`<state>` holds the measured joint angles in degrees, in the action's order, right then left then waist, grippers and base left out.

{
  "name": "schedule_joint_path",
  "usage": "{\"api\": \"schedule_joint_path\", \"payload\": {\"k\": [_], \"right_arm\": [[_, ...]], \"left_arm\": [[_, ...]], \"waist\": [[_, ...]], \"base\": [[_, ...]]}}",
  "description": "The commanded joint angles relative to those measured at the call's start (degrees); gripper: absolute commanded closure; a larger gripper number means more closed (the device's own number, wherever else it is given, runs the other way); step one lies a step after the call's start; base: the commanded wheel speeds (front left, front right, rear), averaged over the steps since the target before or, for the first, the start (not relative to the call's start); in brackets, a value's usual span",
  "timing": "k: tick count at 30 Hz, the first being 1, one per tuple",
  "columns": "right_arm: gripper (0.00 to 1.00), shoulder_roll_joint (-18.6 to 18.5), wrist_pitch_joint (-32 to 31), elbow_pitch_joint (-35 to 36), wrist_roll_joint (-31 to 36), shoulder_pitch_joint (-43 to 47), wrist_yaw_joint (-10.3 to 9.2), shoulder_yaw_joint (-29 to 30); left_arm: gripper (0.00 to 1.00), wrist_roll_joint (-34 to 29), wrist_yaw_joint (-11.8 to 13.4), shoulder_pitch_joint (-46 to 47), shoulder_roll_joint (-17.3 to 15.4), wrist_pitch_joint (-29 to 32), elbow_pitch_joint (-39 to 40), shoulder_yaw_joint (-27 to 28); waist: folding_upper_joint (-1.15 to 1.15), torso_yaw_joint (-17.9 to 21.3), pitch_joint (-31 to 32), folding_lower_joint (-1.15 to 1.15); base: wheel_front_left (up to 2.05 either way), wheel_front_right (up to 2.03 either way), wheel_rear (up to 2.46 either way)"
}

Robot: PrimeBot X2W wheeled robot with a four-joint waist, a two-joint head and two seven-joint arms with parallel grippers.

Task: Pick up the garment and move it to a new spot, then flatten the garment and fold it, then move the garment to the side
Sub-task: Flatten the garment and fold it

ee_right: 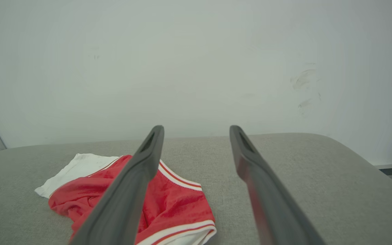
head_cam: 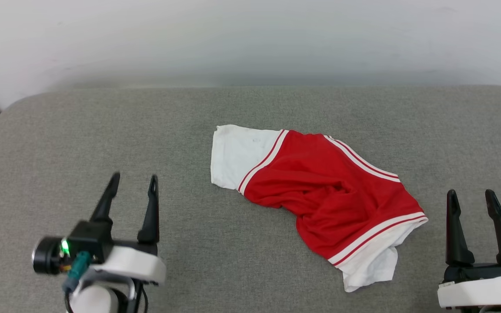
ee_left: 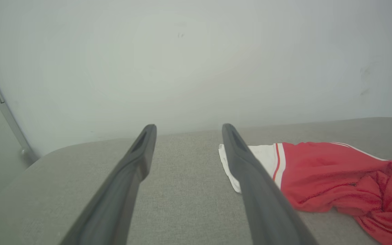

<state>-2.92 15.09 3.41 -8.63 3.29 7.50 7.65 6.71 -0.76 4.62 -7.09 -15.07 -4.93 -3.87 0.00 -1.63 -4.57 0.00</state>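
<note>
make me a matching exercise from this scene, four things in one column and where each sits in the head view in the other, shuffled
Things:
1. shirt
2. left gripper
3. right gripper
4. wall

Places and states:
a. lower right, fingers open, holding nothing
b. across the top, pale
c. crumpled near the middle of the grey cushion
d. lower left, fingers open, holding nothing

Pairs: 1-c, 2-d, 3-a, 4-b
</note>
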Motion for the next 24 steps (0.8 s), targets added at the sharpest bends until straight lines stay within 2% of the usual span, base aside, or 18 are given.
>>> {"api": "schedule_joint_path", "payload": {"k": [1,4,6,13,17,24], "right_arm": [[0.00,0.08,0.12,0.26,-0.40,-0.81,-0.02,0.11],[0.00,0.09,0.12,0.88,-0.03,-1.57,-0.02,-0.30],[0.00,0.08,0.12,1.36,0.13,-2.27,-0.03,-0.24],[0.00,0.09,0.12,2.80,0.41,-4.18,-0.02,0.00],[0.00,0.08,0.13,3.39,0.49,-5.34,-0.02,0.24],[0.00,0.09,0.12,4.41,0.60,-7.68,-0.02,0.64]], "left_arm": [[0.00,-0.59,-0.89,2.20,-0.89,-0.15,0.33,0.28],[0.00,0.63,-3.08,6.82,-1.50,-0.15,1.05,1.71],[0.00,0.37,-4.34,9.91,-3.19,-0.15,0.99,2.20],[0.00,3.20,-6.33,23.01,-8.43,0.72,-2.21,-0.07],[0.00,7.00,-6.63,30.73,-11.86,6.39,-3.97,-3.93],[0.00,17.70,-6.65,42.21,-17.71,22.44,-6.31,-13.32]], "waist": [[0.00,0.10,-0.33,0.00],[0.00,0.59,-1.26,0.00],[0.00,0.99,-2.14,0.00],[0.00,2.03,-5.67,0.00],[0.00,2.42,-7.90,0.00],[0.00,3.17,-11.71,0.00]], "base": [[0.00,0.00,0.00],[0.00,0.00,0.00],[0.00,0.00,0.00],[0.00,0.00,0.00],[0.00,0.00,0.00],[0.00,0.00,0.00]]}}
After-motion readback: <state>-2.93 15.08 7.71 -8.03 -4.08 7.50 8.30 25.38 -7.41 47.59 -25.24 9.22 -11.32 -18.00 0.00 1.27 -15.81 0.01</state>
